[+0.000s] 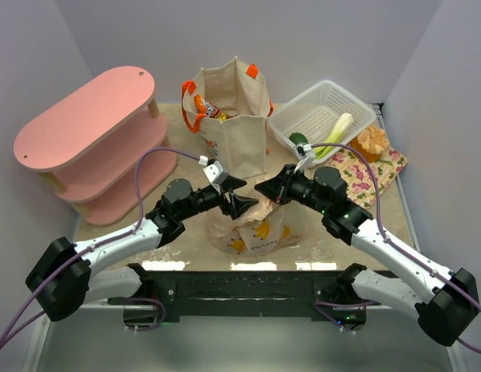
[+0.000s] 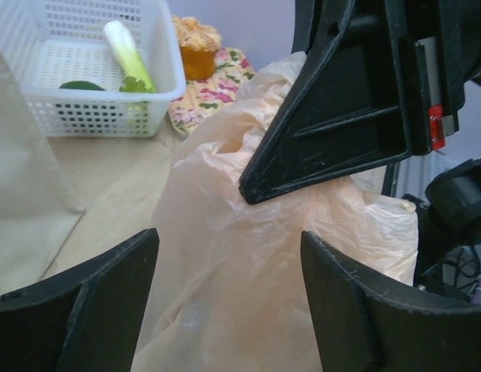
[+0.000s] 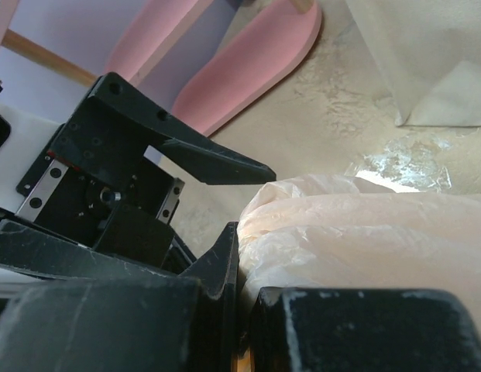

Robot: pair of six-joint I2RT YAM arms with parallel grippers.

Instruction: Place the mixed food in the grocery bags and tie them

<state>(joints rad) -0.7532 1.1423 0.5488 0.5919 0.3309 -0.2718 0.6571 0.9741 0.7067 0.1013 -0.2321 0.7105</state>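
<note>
The peach plastic grocery bag (image 1: 254,231) lies bunched at the table's front centre, its gathered top (image 2: 225,232) raised. My right gripper (image 1: 261,187) is shut on that top, with film pinched between its jaws (image 3: 248,267). My left gripper (image 1: 238,195) faces it, open, and its two fingers (image 2: 101,302) stand either side of the bag's plastic (image 3: 364,225) without closing on it. The beige canvas tote (image 1: 234,124) stands upright behind, with orange snack packets (image 1: 206,107) inside. A leek (image 1: 334,133) and a green vegetable (image 1: 298,139) lie in the white basket (image 1: 345,101).
A pink three-tier shelf (image 1: 89,132) fills the left side. Golden bread (image 1: 372,142) sits on a floral mat (image 1: 362,172) at the right, beside the basket (image 2: 85,108). The tote's wall (image 3: 426,54) is close behind both grippers.
</note>
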